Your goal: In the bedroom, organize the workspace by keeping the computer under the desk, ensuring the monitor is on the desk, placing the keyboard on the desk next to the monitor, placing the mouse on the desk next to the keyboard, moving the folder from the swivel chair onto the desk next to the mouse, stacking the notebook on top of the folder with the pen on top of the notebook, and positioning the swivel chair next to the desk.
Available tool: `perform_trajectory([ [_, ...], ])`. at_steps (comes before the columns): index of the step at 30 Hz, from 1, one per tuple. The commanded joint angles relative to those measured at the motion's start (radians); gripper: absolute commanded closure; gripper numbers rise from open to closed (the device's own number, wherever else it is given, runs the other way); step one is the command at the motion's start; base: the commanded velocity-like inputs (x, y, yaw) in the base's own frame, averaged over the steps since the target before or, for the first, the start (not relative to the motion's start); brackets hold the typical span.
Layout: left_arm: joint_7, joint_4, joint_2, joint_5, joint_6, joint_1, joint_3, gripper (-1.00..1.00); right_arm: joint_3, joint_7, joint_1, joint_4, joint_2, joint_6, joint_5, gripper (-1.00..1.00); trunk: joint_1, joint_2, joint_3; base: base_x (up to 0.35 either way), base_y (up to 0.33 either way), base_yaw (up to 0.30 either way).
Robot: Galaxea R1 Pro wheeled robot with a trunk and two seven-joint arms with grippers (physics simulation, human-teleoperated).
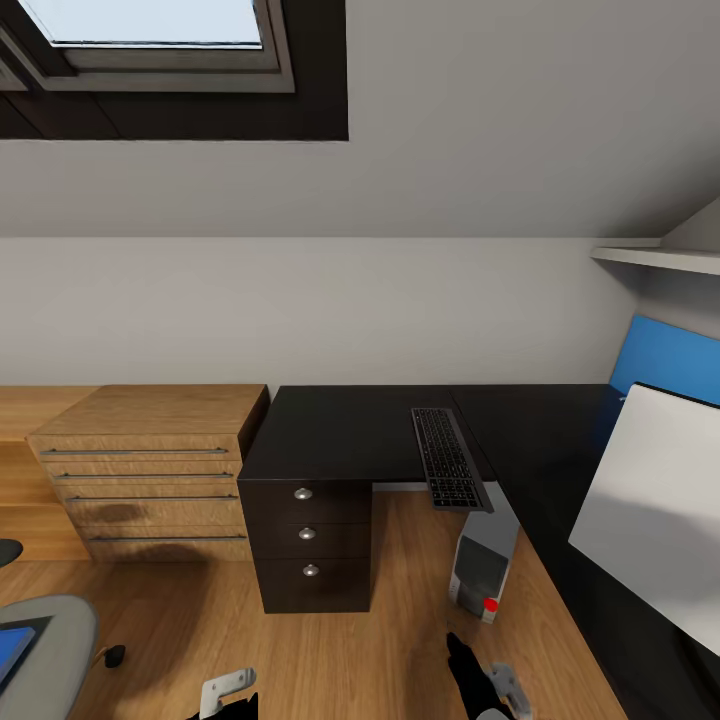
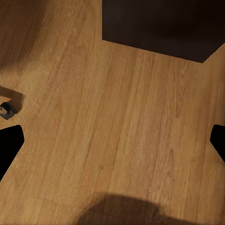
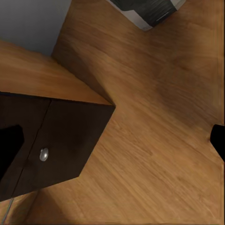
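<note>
Both sets of jaws stand wide apart and hold nothing. In the left wrist view the left gripper [image 2: 112, 145] shows its dark fingertips at opposite edges, with bare wooden floor [image 2: 117, 122] between them and a small dark object, perhaps a chair castor, off to one side. In the right wrist view the right gripper [image 3: 115, 140] likewise frames floor, with the black drawer pedestal [image 3: 56, 140] and its round knob close by, and a corner of the computer [image 3: 150, 11] farther off.

In the head view both arms hang low near the robot's base. The keyboard [image 1: 450, 458] lies on the table [image 1: 340, 430], but its near end juts past the front edge. The computer [image 1: 482, 572] stands on the floor below that end, tucked under the table. The monitor [image 1: 655, 520] shows its white back at the right, on the table's other wing. The swivel chair [image 1: 45, 640] sits at the lower left with the blue folder [image 1: 12, 648] on its seat. A light wooden drawer chest [image 1: 150, 470] stands beside the table.

Much appears still to do. The chief risk is the overhanging keyboard: a rising arm or elbow could catch it and tip it onto the computer. Swinging left towards the folder, the left arm could also nudge the chair, which would likely roll away on its castors.
</note>
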Motion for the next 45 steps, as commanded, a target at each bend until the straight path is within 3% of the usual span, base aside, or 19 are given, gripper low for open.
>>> perform_trajectory([
  [1, 0.001, 0.0, 0.0, 0.006, -0.003, -0.001, 0.002, -1.0, 0.008, 0.006, -0.001, 0.011, 0.0, -0.003, -0.01, -1.0, 0.0, -0.001, -0.001, 0.0, 0.0, 0.0],
  [35, 0.002, 0.04, -0.002, 0.009, -0.048, -0.001, 0.002, -1.0, 0.012, 0.004, -0.001, 0.097, -0.004, -0.012, -0.013, -1.0, 0.0, -0.001, -0.001, -0.089, 0.0, 0.0],
  [45, 0.002, 0.044, -0.002, 0.009, -0.048, -0.001, 0.002, -1.0, 0.02, 0.006, -0.001, 0.102, -0.009, -0.076, 0.002, -1.0, 0.0, -0.001, -0.001, -0.004, 0.0, 0.0],
])
